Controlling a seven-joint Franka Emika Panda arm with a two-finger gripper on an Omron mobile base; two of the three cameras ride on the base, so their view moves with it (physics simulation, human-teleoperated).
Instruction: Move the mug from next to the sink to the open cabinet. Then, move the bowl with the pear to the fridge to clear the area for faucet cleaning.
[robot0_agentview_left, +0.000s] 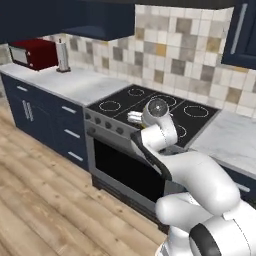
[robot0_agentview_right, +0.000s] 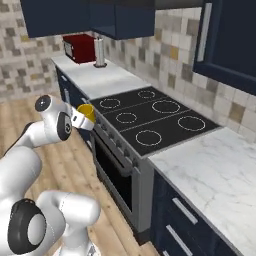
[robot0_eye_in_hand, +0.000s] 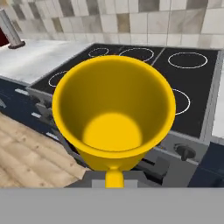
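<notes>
My gripper (robot0_eye_in_hand: 113, 177) is shut on the mug (robot0_eye_in_hand: 114, 109), a plain yellow cup whose open mouth faces the hand camera. In the right base view the mug (robot0_agentview_right: 86, 112) hangs in the air in front of the stove's left front corner, at the end of my gripper (robot0_agentview_right: 81, 119). From the left base view my gripper (robot0_agentview_left: 134, 118) sits over the stove's front edge, and the arm hides most of the mug. A navy wall cabinet (robot0_agentview_right: 227, 40) with a long silver bar handle hangs at the upper right. The sink, bowl, pear, fridge and faucet are out of view.
A black cooktop (robot0_agentview_left: 150, 102) with an oven below stands straight ahead. White marble counters (robot0_agentview_right: 215, 175) flank it. A red appliance (robot0_agentview_left: 32, 54) and a metal roll stand (robot0_agentview_left: 62, 56) are on the far left counter. Navy drawers (robot0_agentview_left: 60, 125) and wooden floor (robot0_agentview_left: 45, 200) lie below.
</notes>
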